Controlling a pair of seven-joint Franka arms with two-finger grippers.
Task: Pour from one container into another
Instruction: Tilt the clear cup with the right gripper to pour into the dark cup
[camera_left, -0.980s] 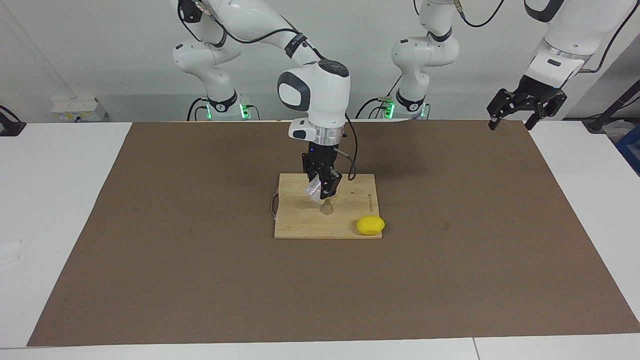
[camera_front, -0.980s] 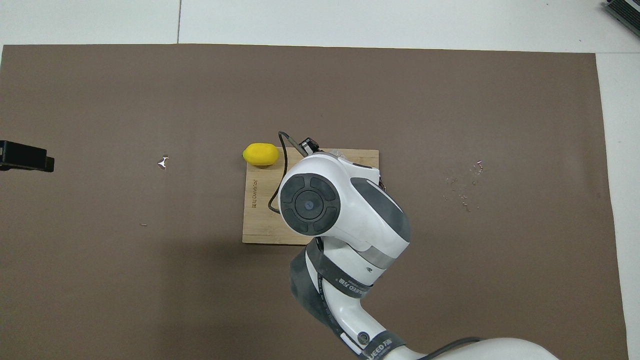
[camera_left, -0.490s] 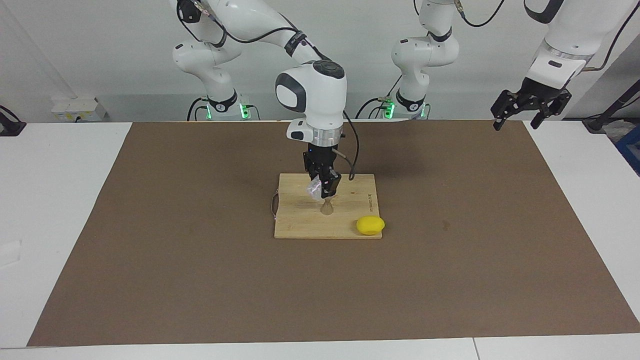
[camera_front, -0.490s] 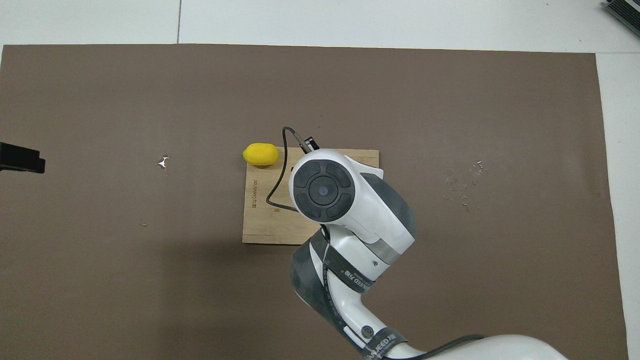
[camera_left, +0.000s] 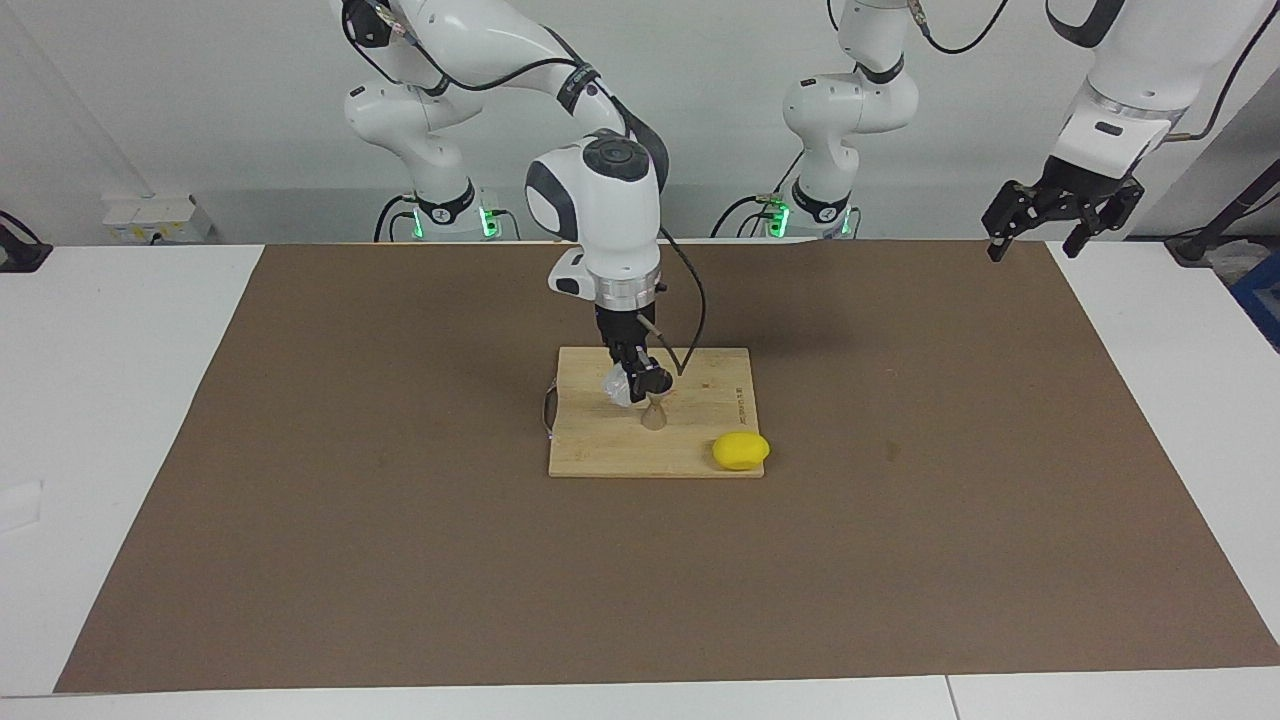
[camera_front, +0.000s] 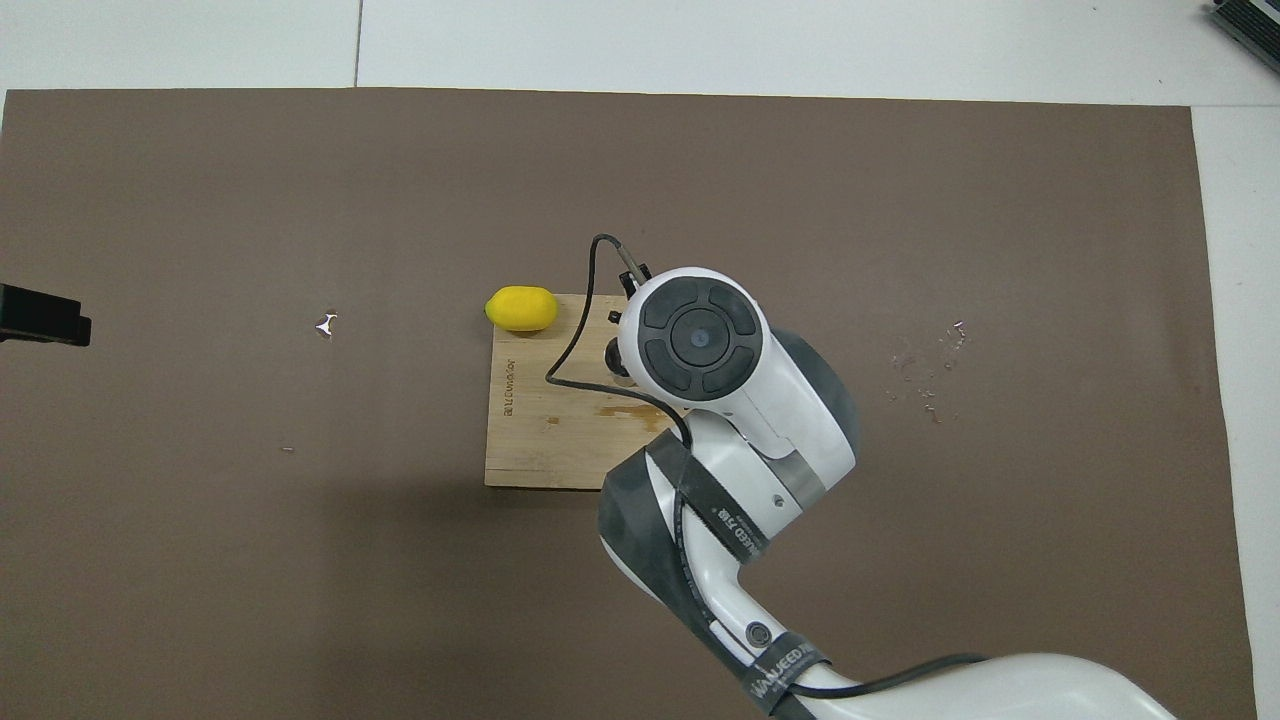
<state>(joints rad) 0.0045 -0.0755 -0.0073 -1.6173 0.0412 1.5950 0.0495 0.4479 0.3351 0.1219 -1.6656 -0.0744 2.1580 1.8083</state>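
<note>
My right gripper (camera_left: 636, 383) is shut on the small clear plastic cup (camera_left: 617, 389) and holds it tilted, just above the silver hourglass jigger (camera_left: 653, 414). The jigger stands upright on the wooden cutting board (camera_left: 700, 395). In the overhead view my right arm's wrist (camera_front: 700, 340) covers the cup and most of the jigger. My left gripper (camera_left: 1033, 238) is open and empty, raised over the brown mat's corner at the left arm's end; its black tip shows in the overhead view (camera_front: 40, 320). That arm waits.
A yellow lemon (camera_left: 740, 451) lies at the board's corner farthest from the robots, toward the left arm's end; it also shows from overhead (camera_front: 521, 309). The board (camera_front: 530, 430) sits mid-mat. A small white scrap (camera_front: 326, 323) and scattered specks (camera_front: 930, 370) lie on the mat.
My right arm's wrist has swung toward the right arm's end of the table and leaned over, while the cup stays over the jigger. My left gripper has barely moved.
</note>
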